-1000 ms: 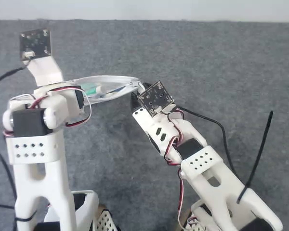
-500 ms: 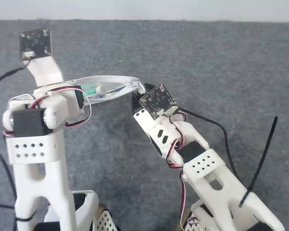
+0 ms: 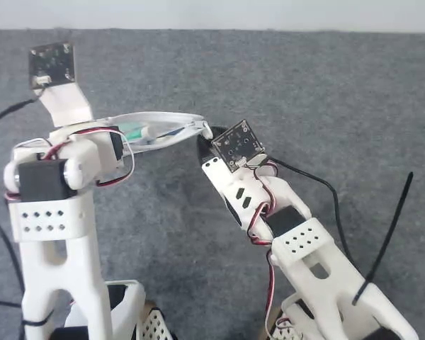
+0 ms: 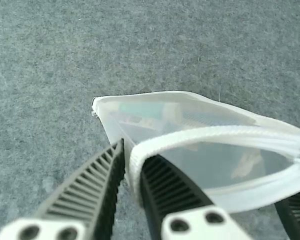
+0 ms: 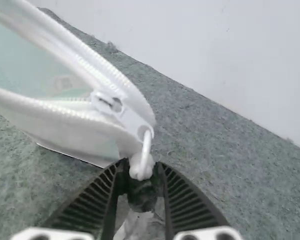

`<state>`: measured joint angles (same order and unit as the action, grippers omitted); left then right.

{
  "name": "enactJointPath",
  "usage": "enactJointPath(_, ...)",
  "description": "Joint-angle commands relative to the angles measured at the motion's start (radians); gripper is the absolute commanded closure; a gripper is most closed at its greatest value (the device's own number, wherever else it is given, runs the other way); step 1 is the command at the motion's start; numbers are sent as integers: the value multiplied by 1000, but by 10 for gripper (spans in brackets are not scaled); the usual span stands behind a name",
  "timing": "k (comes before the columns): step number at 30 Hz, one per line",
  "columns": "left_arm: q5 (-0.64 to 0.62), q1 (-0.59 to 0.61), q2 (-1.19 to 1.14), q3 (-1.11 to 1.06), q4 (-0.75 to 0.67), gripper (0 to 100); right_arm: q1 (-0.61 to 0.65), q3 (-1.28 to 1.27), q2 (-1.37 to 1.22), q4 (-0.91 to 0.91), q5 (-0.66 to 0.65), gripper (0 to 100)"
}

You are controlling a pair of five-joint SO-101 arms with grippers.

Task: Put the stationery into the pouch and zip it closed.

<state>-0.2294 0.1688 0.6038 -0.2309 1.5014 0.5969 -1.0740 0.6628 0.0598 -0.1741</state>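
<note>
Left claw (image 4: 132, 155) is clenched on the white zip edge of the pouch (image 4: 200, 117), one toothed finger on each side of the rim at the pouch's left end. It holds that end up off the grey bench (image 4: 50, 50). The pouch is translucent and hangs between the two arms, its mouth gaping in a long oval.

Stationery (image 4: 145, 111) lies inside: a green piece and some pale ones show through the wall, bunched toward the end nearest the left claw in its wrist view. Nothing loose lies on the bench around the pouch, so the filling part of the task looks done.

What is left is the zip. In the right wrist view the slider (image 5: 107, 103) sits near the pouch's right end, and the two rows of teeth part from it and run open toward the left claw. I judge the mouth open along nearly its whole length.

At the right end, the right claw (image 5: 140, 167) is pinched on the ring of the zip pull (image 5: 145, 150), which stands between its fingertips just beyond the slider. So each claw has one end of the pouch, which is stretched in the air between them, and the closing stroke is not yet made.
</note>
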Motion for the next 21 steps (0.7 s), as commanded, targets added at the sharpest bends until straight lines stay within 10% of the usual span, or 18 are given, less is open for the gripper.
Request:
enactJointPath(1,0,2,26,30,-5,989,-12,6,50,-1,-38,993)
enactJointPath(21,23,-5,26,31,-11,865,142,9,475,590,-173,994)
